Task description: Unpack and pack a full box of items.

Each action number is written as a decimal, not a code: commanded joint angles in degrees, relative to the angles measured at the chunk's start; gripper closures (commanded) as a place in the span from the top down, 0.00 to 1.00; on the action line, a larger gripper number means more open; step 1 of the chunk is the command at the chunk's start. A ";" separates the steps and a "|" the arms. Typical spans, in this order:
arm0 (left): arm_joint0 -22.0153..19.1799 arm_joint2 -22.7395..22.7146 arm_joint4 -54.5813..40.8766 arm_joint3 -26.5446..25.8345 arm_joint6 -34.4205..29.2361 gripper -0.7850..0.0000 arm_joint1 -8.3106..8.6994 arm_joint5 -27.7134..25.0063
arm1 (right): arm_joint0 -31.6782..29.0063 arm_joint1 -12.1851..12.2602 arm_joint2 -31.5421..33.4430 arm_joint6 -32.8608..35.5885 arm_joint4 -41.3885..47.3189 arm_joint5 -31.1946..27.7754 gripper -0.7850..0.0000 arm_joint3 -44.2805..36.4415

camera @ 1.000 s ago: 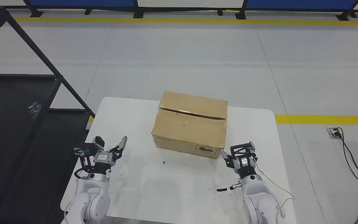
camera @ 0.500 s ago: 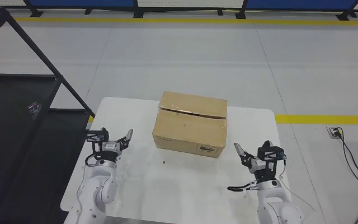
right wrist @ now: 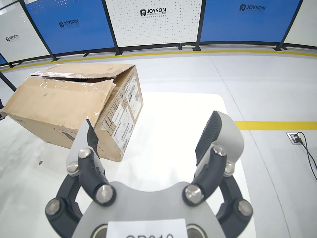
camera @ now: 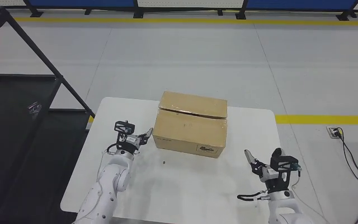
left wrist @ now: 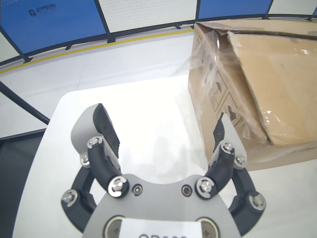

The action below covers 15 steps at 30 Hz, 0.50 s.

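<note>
On the white table, a brown cardboard box sits with flaps loosely shut; left tool gapes beside it, right tool gapes farther off. Best bet: lift the flaps' loose edges.

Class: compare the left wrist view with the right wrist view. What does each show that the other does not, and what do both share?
Left wrist view alone: the open left end effector, near clear tape on one end of the box. Right wrist view alone: the open right end effector, labels on the box, a floor socket, a scrap on the table. Shared: box, table, blue-and-white panels.
</note>
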 commanded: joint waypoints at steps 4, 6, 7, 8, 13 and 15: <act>0.77 0.63 1.19 -0.34 1.19 1.00 -0.08 -0.66 | -0.32 -0.01 0.28 0.01 0.28 0.00 1.00 -0.04; 1.31 0.68 1.32 -0.94 1.41 1.00 -0.10 -0.65 | -0.18 -0.02 0.20 0.09 0.19 -0.07 1.00 -0.02; 1.63 0.63 1.35 -1.33 1.51 1.00 -0.09 -0.66 | -0.09 -0.02 0.13 0.25 0.09 -0.06 1.00 0.01; 2.00 0.60 1.43 -1.72 1.59 1.00 -0.08 -0.77 | 0.01 -0.03 0.01 0.37 0.01 -0.10 1.00 -0.01; 4.06 0.29 2.43 -4.11 2.10 1.00 0.13 -1.68 | 0.52 -0.05 -0.39 0.74 -0.32 -0.28 1.00 0.09; 4.92 -0.01 2.78 -5.12 2.13 1.00 0.24 -2.06 | 0.71 -0.06 -0.47 0.83 -0.34 -0.27 1.00 0.20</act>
